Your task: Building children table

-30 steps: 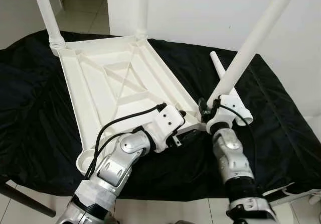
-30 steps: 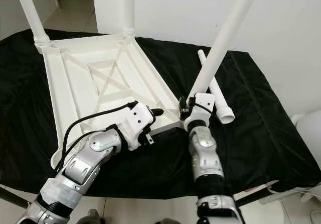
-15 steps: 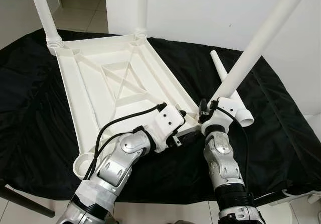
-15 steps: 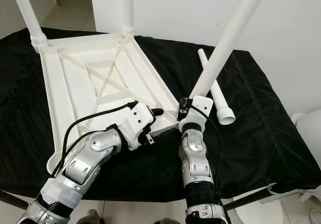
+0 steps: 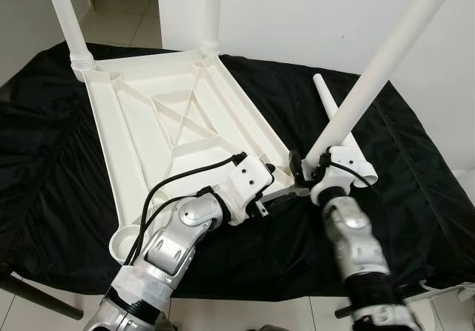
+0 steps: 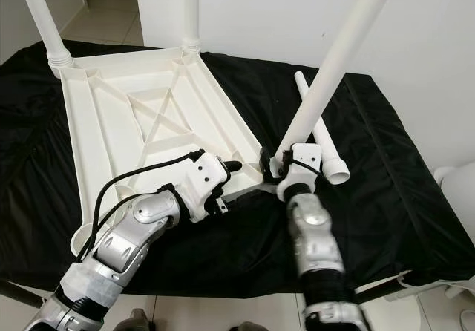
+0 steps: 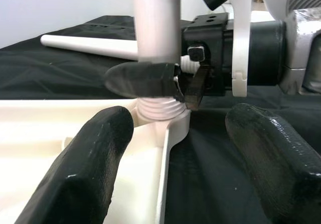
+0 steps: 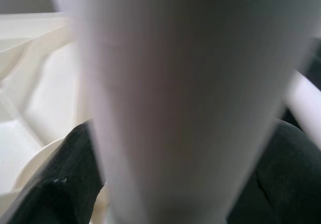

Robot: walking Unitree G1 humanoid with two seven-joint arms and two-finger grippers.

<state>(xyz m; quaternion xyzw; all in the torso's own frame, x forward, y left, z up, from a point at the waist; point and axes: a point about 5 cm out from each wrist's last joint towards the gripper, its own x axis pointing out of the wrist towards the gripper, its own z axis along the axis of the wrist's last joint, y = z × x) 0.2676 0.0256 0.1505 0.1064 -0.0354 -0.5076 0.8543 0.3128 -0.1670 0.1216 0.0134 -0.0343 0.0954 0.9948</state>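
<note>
The white table top (image 5: 171,123) lies upside down on black cloth. A third white leg (image 5: 371,71) leans to the right, its threaded end (image 7: 160,108) sitting in the near right corner socket. My right gripper (image 5: 300,169) is open around this leg just above the thread, one black finger (image 7: 140,79) beside it. In the right wrist view the leg (image 8: 185,103) stands between both fingers (image 8: 65,174). My left gripper (image 7: 175,169) is open, its fingers (image 7: 90,158) on either side of the table's rim near that corner, touching nothing.
Two legs stand upright in the far corners (image 5: 67,19) (image 5: 211,12). A loose leg (image 6: 326,149) lies on the cloth right of the table. The near left socket (image 5: 126,242) holds no leg. The cloth's front edge drops off just behind my arms.
My right forearm has swung out to the right while its gripper stays around the leg's base. The left arm has held still.
</note>
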